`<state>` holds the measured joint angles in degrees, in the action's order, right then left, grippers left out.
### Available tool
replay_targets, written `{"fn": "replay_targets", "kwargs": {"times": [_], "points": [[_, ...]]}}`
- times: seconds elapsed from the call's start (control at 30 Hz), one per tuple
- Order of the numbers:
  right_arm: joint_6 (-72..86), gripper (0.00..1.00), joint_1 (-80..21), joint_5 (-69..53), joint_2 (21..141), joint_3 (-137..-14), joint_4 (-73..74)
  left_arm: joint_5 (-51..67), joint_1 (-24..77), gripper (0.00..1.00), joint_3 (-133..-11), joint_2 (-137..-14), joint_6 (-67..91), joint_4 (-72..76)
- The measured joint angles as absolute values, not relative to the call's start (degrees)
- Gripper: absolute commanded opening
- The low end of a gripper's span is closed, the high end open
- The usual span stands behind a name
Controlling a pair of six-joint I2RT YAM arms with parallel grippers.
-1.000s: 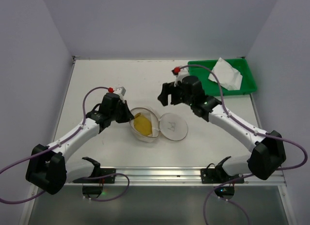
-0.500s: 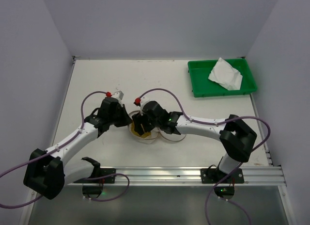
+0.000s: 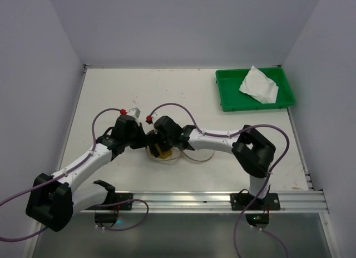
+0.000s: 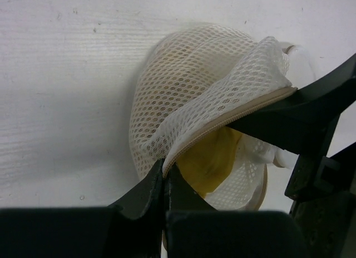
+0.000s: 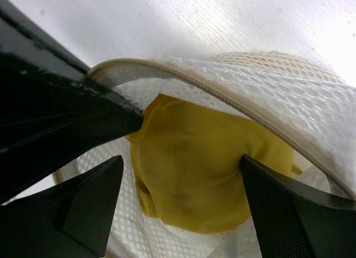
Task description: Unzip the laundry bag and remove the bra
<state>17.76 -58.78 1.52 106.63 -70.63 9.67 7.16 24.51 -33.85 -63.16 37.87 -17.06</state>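
Bra (image 5: pixel 194 169), yellow and bunched with no clear long axis, is lying directly below and between the spread fingers of the right claw (image 5: pixel 183 199), inside the open mouth of the laundry bag (image 4: pixel 189 91), so the right arm is the one placed for the pick. That claw is standing wide open with nothing in it, one finger on each side of the yellow cloth. I judge the coming move is calling for a short descent and a squeeze across the bunch. The left claw (image 4: pixel 165 180) is pinching the zip rim at the bag edge nearest it, jaws closed on it, and is holding the mesh flap raised off the table (image 4: pixel 61 74). The right wrist view is showing the bra lying free under the zip edge, while the left wrist view is showing the pinch itself. The top view is hiding only part of the bra under the right claw.
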Motion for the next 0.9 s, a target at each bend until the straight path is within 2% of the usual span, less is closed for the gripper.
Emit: {"fn": "replay_targets", "kwargs": {"times": [0.2,0.3,0.33,0.4,0.43,0.47,0.6,0.9], "points": [[16.93,0.87,-58.98,2.66,111.07,-75.24,14.04,5.04,23.97,0.0,-33.41,-63.37,37.95,-17.82],[16.67,0.64,-59.0,4.03,112.6,-76.51,15.44,4.71,24.01,0.0,-32.93,-63.61,38.0,-17.98],[16.58,0.47,-59.05,4.49,112.84,-76.47,15.81,4.78,24.18,0.0,-32.93,-63.64,38.0,-17.69],[16.47,0.27,-59.13,5.1,112.84,-75.9,15.86,4.91,24.29,0.0,-32.93,-63.64,38.0,-17.45],[16.4,0.13,-59.13,5.26,112.6,-75.44,15.62,4.91,24.29,0.0,-32.93,-63.68,38.0,-17.41],[16.25,0.09,-59.13,5.43,112.22,-74.81,15.31,4.91,24.29,0.0,-32.93,-63.7,38.0,-17.39],[16.43,0.0,-59.13,5.63,109.03,-71.22,14.15,4.91,24.29,0.0,-32.93,-63.79,38.0,-17.37],[15.64,0.0,-59.0,-0.45,92.18,-63.7,11.68,4.91,24.29,0.0,-32.93,-64.23,38.02,-17.23]]}}
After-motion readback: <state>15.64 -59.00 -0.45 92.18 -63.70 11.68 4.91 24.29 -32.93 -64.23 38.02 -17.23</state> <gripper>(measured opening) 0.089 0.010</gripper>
